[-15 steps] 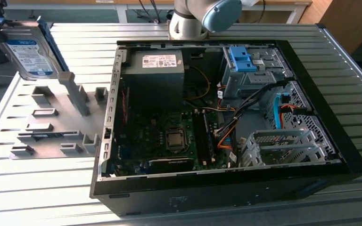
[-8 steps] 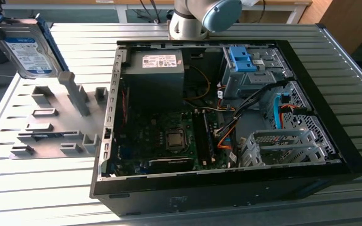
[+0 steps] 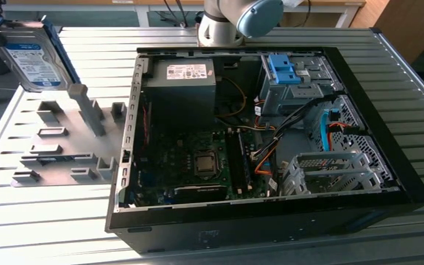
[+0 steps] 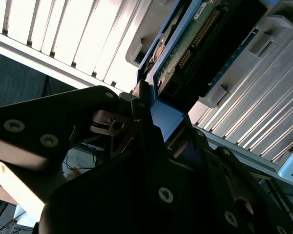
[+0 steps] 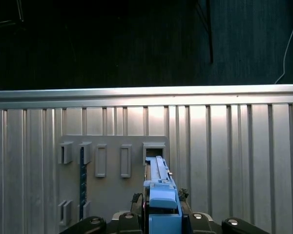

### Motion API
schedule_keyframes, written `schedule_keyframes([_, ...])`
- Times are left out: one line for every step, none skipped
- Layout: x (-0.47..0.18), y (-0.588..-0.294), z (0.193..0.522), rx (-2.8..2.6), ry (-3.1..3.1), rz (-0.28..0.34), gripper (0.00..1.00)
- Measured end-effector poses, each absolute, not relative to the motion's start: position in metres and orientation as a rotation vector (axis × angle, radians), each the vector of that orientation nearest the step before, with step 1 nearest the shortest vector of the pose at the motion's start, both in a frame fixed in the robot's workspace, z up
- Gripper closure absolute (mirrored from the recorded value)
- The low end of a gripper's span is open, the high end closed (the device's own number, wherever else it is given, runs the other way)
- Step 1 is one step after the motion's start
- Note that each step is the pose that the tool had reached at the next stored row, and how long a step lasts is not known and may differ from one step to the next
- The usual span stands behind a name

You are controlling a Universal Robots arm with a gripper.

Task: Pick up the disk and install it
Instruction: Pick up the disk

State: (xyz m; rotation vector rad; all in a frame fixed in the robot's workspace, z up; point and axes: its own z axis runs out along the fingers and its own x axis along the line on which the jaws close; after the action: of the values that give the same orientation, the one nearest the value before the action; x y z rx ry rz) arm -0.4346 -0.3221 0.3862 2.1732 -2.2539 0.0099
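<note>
A flat rectangular silver disk (image 3: pixel 31 55), with a blue-and-white label and a blue plastic frame, hangs upright above the grey slotted fixture plate (image 3: pixel 68 152) at the exterior view's left. The black gripper (image 4: pixel 151 114) has its fingers clamped on the frame's edge. The open black computer case (image 3: pixel 271 232) holds a black box with a white sticker (image 3: pixel 183 88), a motherboard (image 3: pixel 197 165), a blue plastic clip (image 3: pixel 282 69) and a grey metal drive cage (image 3: pixel 330 171).

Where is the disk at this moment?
In the exterior view's upper left, the disk is held in the gripper above the grey fixture plate, left of the open computer case.
</note>
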Motion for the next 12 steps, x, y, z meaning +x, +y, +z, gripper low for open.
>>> schedule_keyframes([-0.4345,-0.3220,0.3872,2.173,-2.254,0.010,0.64])
schedule_keyframes([-0.4345,-0.3220,0.3884,2.173,-2.254,0.010,0.64])
schedule_keyframes([-0.4346,-0.3221,0.3895,2.173,-2.254,0.010,0.64])
schedule_keyframes([-0.4346,-0.3221,0.3907,2.173,-2.254,0.010,0.64])
schedule_keyframes([-0.4346,-0.3221,0.3917,2.173,-2.254,0.010,0.64])
schedule_keyframes([-0.4346,-0.3221,0.3928,2.173,-2.254,0.010,0.64])
schedule_keyframes([-0.4346,-0.3221,0.3936,2.174,-2.254,0.010,0.64])
schedule_keyframes([-0.4346,-0.3221,0.3943,2.173,-2.254,0.010,0.64])
schedule_keyframes([-0.4346,-0.3220,0.3951,2.173,-2.254,0.010,0.64])
schedule_keyframes([-0.4346,-0.3221,0.3958,2.173,-2.254,0.010,0.64])
schedule_keyframes([-0.4346,-0.3221,0.3964,2.174,-2.254,0.010,0.64])
schedule_keyframes([-0.4346,-0.3221,0.3969,2.174,-2.254,0.010,0.64])
